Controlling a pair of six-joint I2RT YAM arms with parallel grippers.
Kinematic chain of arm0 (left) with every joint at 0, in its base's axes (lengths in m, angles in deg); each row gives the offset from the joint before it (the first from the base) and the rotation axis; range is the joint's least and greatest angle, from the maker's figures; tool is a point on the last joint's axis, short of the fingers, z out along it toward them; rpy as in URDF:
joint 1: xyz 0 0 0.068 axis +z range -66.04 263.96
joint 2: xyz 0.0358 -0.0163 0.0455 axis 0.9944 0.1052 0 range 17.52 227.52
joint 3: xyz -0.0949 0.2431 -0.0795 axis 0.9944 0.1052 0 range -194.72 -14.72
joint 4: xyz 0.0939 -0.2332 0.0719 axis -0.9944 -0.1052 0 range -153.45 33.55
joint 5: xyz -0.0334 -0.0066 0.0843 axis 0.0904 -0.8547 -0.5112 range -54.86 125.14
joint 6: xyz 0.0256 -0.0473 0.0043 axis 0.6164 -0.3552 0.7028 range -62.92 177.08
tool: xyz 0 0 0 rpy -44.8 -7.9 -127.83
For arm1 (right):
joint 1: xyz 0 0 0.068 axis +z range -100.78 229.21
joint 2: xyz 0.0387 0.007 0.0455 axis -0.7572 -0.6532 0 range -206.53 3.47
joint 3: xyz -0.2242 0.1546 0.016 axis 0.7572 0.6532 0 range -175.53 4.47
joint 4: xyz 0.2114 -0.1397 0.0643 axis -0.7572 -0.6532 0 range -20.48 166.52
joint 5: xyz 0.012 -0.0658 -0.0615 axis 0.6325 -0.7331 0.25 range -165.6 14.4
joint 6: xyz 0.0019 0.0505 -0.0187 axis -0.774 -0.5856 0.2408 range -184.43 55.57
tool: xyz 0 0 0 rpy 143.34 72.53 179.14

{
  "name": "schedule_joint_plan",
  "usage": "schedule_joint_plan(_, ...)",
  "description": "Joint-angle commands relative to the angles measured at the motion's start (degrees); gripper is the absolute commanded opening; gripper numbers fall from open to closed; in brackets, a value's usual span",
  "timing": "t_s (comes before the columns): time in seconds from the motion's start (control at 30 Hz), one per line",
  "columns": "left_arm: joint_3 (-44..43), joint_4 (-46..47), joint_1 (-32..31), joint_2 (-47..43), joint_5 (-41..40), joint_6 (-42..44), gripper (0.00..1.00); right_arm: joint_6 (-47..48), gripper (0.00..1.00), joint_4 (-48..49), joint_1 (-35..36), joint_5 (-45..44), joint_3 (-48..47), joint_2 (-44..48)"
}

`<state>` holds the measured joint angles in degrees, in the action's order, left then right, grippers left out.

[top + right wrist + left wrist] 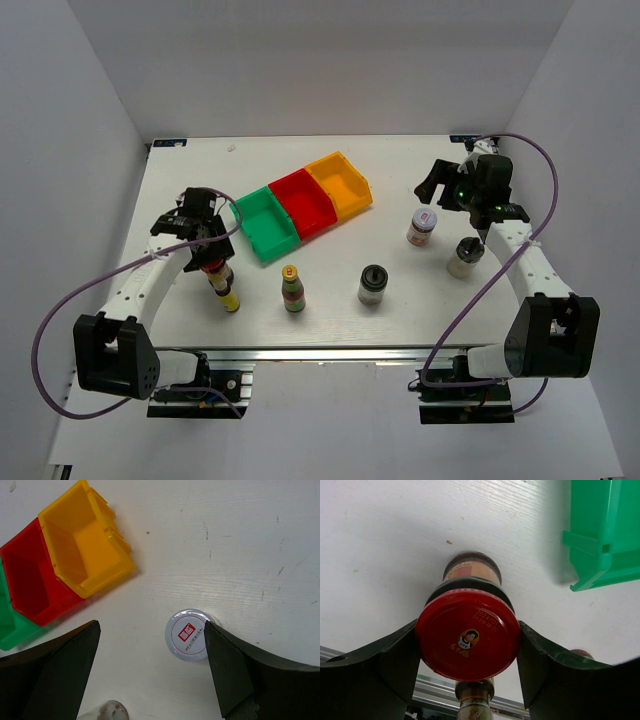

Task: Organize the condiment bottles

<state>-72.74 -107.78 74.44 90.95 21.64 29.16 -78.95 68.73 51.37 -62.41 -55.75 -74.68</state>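
Item under inspection: the red-capped dark jar [467, 635] is standing upright on the table [395, 540] at the left side, with its long axis pointing straight up at my left wrist. My left pincer [210, 258] is sitting directly over it. One finger is lying on each side of the cap, and both appear to be touching its rim, so I am judging the hold to be on the cap alone (the glass body below is not being gripped).

The slim yellow bottle [474, 696] is standing just beside the jar on the near side, and the green bin [605, 535] is lying farther off.

My right pincer [150, 630] is working well apart across the table. It is gaping wide and carrying nothing, with the white-lidded jar [187, 635] just inside one finger.
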Motion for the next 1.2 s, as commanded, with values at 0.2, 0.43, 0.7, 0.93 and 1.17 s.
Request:
schedule_joint_plan(0.2, -10.88, 8.08, -0.06, -4.26, 2.69, 0.68, 0.22, 0.46, 0.89, 1.55, -0.22, 1.49, -1.03, -0.07)
schedule_joint_plan(0.43, -23.44, 14.14, -1.46, 2.59, 6.29, 4.09, 0.1, 0.55, 0.89, 1.82, -0.22, 1.23, -1.12, -0.07)
schedule_joint_plan(0.7, -34.79, 14.95, -5.25, 12.87, 8.75, 7.44, 0.05, 0.81, 0.89, 1.03, -0.22, -0.97, -0.68, -0.25)
schedule_joint_plan(0.93, -36.64, 13.19, -6.04, 17.8, 7.35, 7.71, 0.04, 0.9, 0.89, 0.15, -0.22, -1.5, -0.68, -1.3)
schedule_joint_plan(1.17, -36.2, 11.87, -6.48, 19.73, 6.99, 7.8, 0.05, 0.99, 0.89, -0.12, -0.22, -2.03, -0.77, -2.27)
